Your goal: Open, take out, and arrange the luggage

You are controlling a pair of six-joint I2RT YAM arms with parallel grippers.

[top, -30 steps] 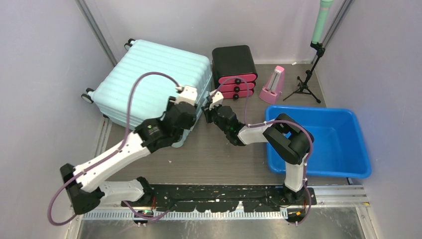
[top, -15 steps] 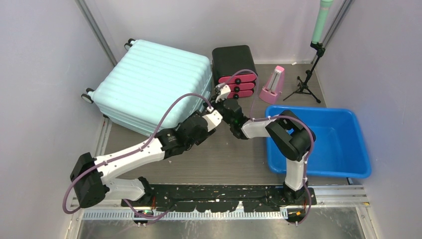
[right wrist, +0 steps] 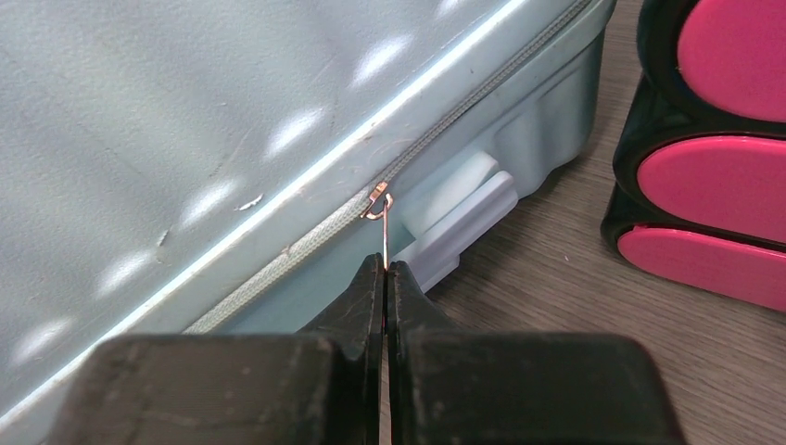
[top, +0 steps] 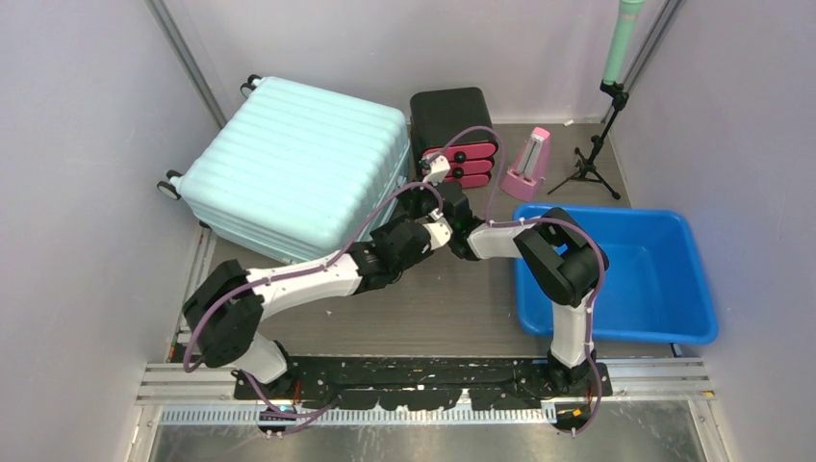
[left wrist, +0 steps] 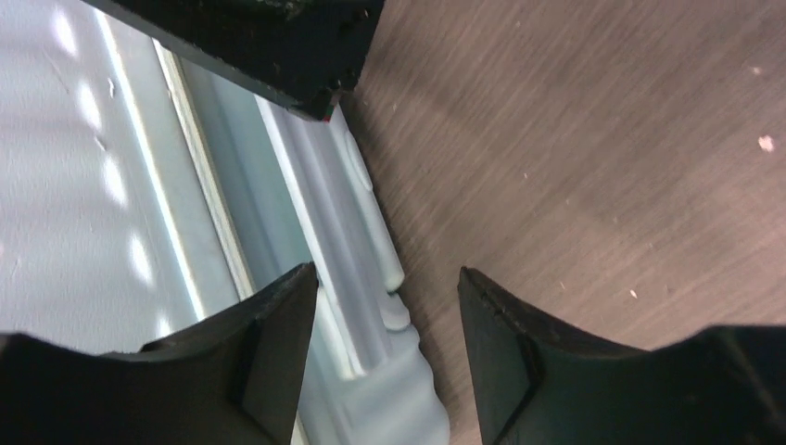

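So the luggage (top: 293,168) lies flat and partly unzipped at the far left of the table (top: 462,308), next to a black drawer box (top: 452,115). Right gripper (right wrist: 384,269) has its fingers pinched together on the zipper pull (right wrist: 378,202) at the side seam. Left gripper (left wrist: 385,287) has its fingers spread and holds nothing, low beside the case edge. Blue tub (top: 693,318) sits at the right.

Just right of the right gripper (right wrist: 384,267): black drawer box (right wrist: 714,139) with rounded pink drawer fronts, standing on brown wood-grain table (right wrist: 556,306). Farther right: pink wedge-shaped object (top: 527,166), then black tripod stand (top: 589,166) carrying upright pale green tube (top: 623,43). Right and nearer: blue plastic tub (top: 645,269), apart from the box
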